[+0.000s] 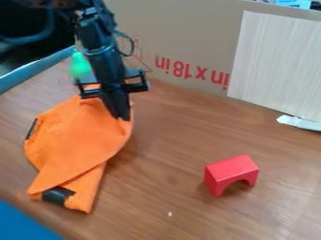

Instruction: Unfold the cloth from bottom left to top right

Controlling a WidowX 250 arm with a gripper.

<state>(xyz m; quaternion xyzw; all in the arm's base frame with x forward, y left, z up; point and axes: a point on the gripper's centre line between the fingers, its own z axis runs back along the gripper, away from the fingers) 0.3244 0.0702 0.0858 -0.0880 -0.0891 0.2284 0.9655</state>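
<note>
Orange cloth (81, 140) lies beneath closed fingers (119, 108); apparently touching.

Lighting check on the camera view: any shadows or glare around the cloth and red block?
Camera view: soft shadow on the table along the orange cloth's right edge; darker shadow under the red block's arch; faint sheen toward the table's lower right; upper-left corner beside the arm very dark; no harsh glare on cloth or block.

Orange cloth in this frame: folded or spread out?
Folded: one layer of the orange cloth lies slantwise over another, which shows from beneath at the lower end.
</note>
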